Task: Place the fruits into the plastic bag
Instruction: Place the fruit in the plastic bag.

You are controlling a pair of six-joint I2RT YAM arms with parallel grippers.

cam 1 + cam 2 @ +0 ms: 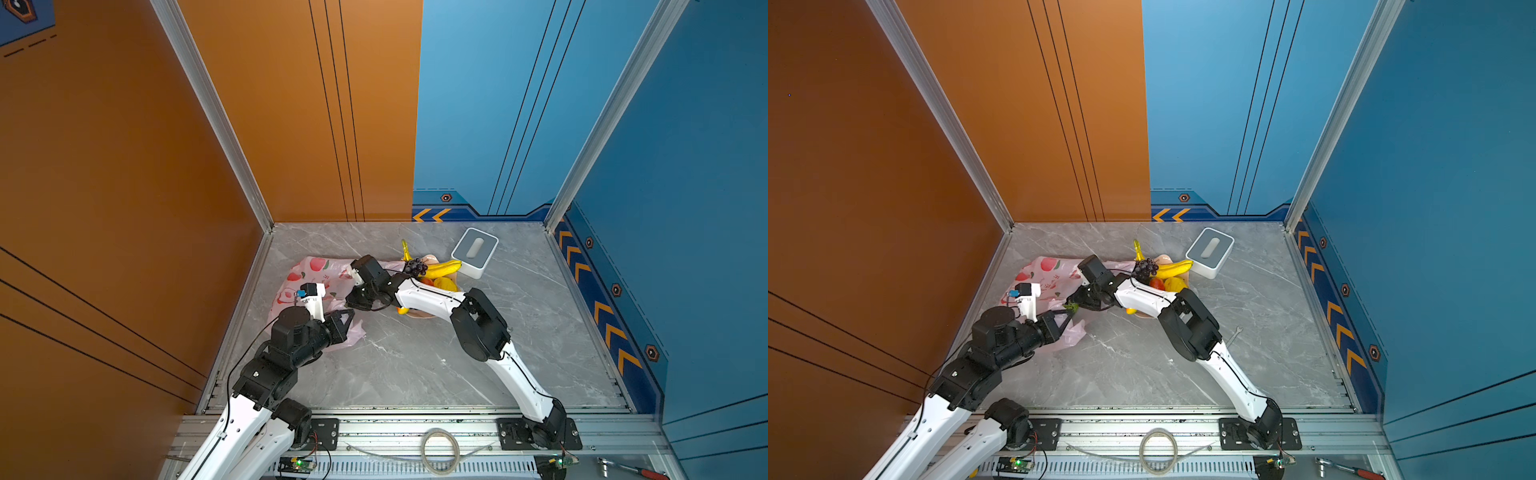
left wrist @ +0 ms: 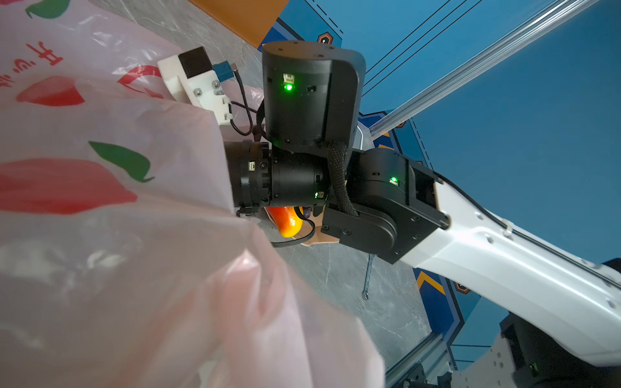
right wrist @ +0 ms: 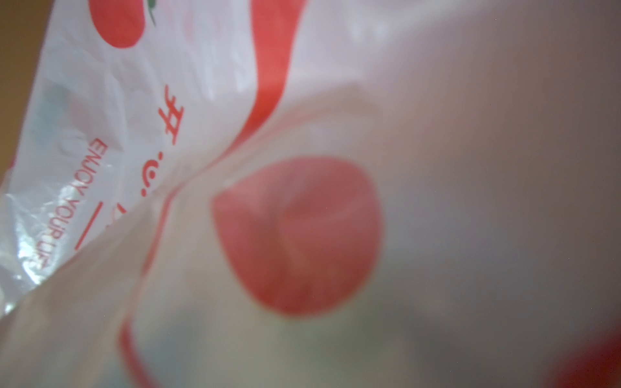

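The pale-pink plastic bag [image 1: 307, 270] [image 1: 1042, 270] with peach prints lies at the table's left. Its film covers about half of the left wrist view [image 2: 100, 201] and fills the right wrist view [image 3: 201, 100]. My left gripper [image 1: 350, 318] [image 1: 1073, 318] is shut on the bag's right edge. My right gripper [image 1: 353, 301] [image 1: 1074, 300] reaches into the bag's mouth, its jaws hidden by film. A small green bit [image 1: 1070, 307] shows at its tip. On the beige plate [image 1: 430, 258] lie grapes [image 1: 415, 267], bananas [image 1: 444, 268], a red ball [image 1: 1156, 284], a lemon [image 1: 445, 284] and a mango [image 2: 285, 221].
A white-grey box [image 1: 474, 251] stands behind the plate at the back right. A small wrench [image 1: 1235, 334] lies on the marble beside my right arm. A coiled tube [image 1: 439, 451] and a red-handled ratchet [image 1: 631, 469] rest on the front rail. Walls enclose three sides.
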